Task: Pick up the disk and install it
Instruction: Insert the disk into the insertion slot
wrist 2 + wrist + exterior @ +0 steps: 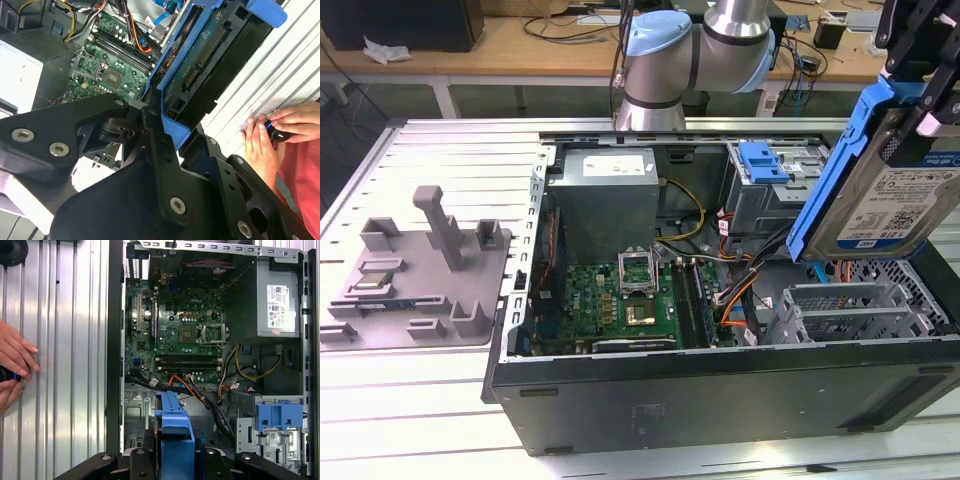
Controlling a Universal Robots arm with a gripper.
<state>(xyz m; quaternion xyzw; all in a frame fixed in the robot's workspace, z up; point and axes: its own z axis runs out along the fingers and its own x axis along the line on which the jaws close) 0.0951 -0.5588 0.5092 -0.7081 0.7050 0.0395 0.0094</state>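
Item: the disk (910,200), blue-railed, pinched by its edges in the gripper (917,92), held tilted above the open computer case (720,400) over the drive cage (850,310), seemingly raised to clear the cables; a person's hands (260,145) rest alongside.

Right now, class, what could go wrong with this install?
The silver-metal hard disk in blue plastic rails hangs tilted in the jaws over the open black computer case; it might slip. Loose orange and black cables in the case could snag it. A person's hand beside the case could be struck.
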